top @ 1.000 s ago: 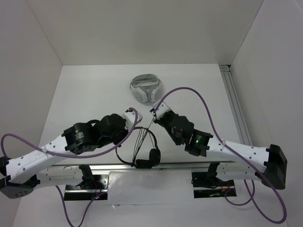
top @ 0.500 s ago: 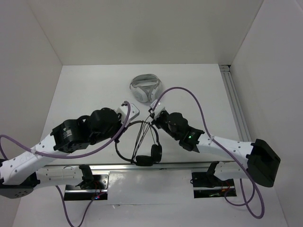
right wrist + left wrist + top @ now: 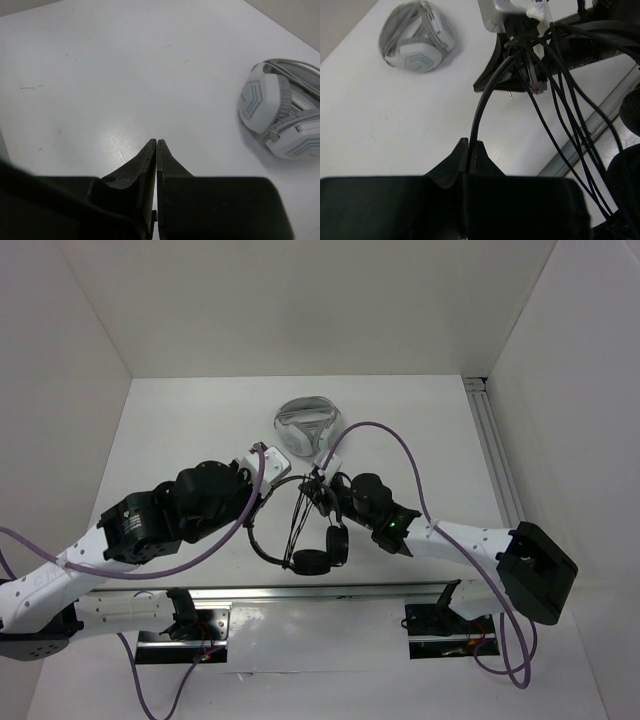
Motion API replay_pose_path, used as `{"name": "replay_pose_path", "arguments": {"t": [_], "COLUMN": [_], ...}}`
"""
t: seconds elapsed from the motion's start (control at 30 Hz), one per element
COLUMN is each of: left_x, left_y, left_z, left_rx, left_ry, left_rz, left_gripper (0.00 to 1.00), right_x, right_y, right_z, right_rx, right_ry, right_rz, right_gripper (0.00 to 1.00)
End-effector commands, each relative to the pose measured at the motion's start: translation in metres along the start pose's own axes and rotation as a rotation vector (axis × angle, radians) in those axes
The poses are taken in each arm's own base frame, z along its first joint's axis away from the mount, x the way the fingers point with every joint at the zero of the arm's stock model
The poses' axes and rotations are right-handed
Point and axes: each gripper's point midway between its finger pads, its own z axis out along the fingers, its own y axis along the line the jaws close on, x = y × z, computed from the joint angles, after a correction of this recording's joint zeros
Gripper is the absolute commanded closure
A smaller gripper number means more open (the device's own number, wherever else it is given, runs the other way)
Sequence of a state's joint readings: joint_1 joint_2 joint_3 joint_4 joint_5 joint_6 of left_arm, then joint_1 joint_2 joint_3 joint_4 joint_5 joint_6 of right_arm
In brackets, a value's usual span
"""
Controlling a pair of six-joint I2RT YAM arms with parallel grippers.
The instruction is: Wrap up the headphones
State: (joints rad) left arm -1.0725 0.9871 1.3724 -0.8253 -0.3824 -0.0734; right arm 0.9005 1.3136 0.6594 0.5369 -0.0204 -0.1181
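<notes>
The black headphones [image 3: 312, 560] hang between my two arms near the table's front edge, ear pads low, with thin cable strands [image 3: 560, 100] strung from them. My left gripper [image 3: 270, 476] is shut on their thin black headband, which runs down from the closed fingertips [image 3: 471, 144] toward the right gripper [image 3: 532, 80]. My right gripper [image 3: 319, 483] is by the headband where the cable strands bunch. In its own wrist view its jaws [image 3: 156, 141] are pressed together with nothing showing between them. Whether cable is caught deeper in cannot be seen.
A bulkier white-and-grey headset [image 3: 308, 425] lies folded on the white table behind the grippers, also in the wrist views [image 3: 415, 37] [image 3: 282, 115]. A metal rail [image 3: 495, 450] runs along the right side and another [image 3: 300, 592] along the front edge. White walls enclose the table.
My left gripper has moved away from the front edge toward the headset. The headphones have shifted with it, back and to the right, and the ear pads have risen.
</notes>
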Motion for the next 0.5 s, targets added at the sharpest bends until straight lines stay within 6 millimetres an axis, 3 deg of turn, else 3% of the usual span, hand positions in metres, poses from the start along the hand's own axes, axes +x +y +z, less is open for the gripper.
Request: {"name": "replay_pose_path", "arguments": {"t": [0.0,0.2,0.33,0.43,0.47], "left_x": [-0.044,-0.052,-0.052,-0.047,-0.047], "left_y": [0.011,0.028,0.033,0.036,0.038], "left_z": [-0.005,-0.001,0.003,0.009,0.008], "left_rx": [-0.048,-0.158,-0.197,-0.226,-0.238], "left_ry": [-0.21,-0.256,-0.253,-0.248,-0.263], "left_rz": [-0.024,-0.041,-0.038,-0.032,-0.042], "left_gripper": [1.0,1.0,1.0,1.0,1.0], "right_x": [-0.017,-0.006,-0.015,-0.012,-0.022], "right_y": [0.016,0.02,0.016,0.019,0.018], "right_z": [0.004,0.0,-0.007,-0.015,-0.018], "right_rx": [-0.096,-0.152,-0.174,-0.206,-0.212], "right_ry": [-0.091,-0.082,-0.122,-0.124,-0.154], "right_rz": [0.06,0.099,0.129,0.135,0.14], "right_gripper": [0.9,0.87,0.79,0.79,0.79]}}
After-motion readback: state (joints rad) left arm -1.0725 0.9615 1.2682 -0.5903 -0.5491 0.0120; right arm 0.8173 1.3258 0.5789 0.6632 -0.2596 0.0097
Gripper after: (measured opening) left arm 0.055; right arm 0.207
